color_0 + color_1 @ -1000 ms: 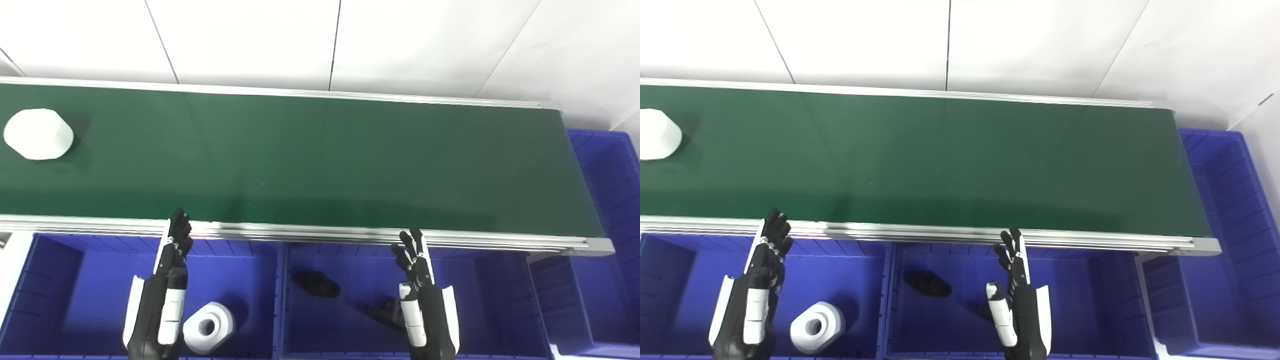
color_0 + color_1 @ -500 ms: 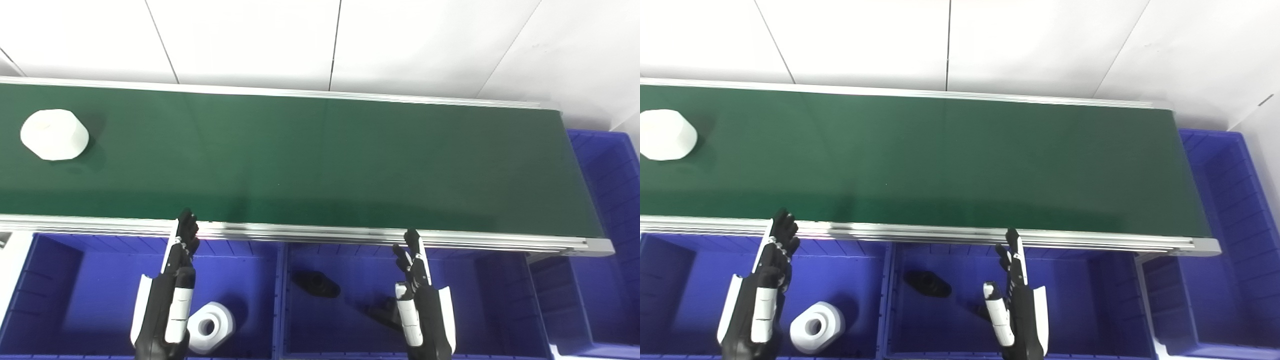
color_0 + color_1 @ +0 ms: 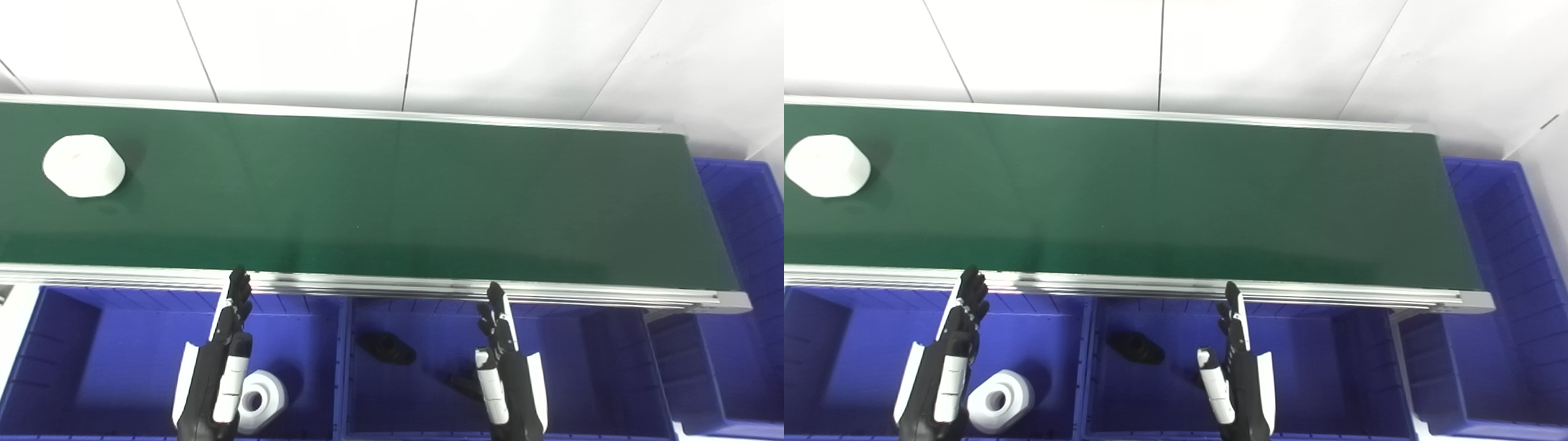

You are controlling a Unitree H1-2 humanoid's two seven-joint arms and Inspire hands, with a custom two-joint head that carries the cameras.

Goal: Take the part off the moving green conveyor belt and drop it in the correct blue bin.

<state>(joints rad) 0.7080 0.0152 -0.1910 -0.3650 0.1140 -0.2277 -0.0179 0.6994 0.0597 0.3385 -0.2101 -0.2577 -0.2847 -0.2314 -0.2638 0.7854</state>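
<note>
Left eye view: riding farther right along the green conveyor belt (image 3: pixel 392 196) than a second ago, white hexagonal plastic part (image 3: pixel 84 165), well apart from both hands. Hovering over the blue plastic bins (image 3: pixel 122 361), left hand (image 3: pixel 220 373) and right hand (image 3: pixel 505 373), fingers straight and a little apart, holding nothing, now shifted closer together.

Right eye view: lying in the bins, white ring-shaped part (image 3: pixel 1001 400) and black part (image 3: pixel 1135 347).

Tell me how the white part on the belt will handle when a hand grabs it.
The white part looks rigid, likely moulded plastic, so it shouldn't deform. It sits on a broad flat face, so tipping or rolling seems unlikely. Its smooth faceted sides may slip between fingers; it probably needs a wide grasp.
</note>
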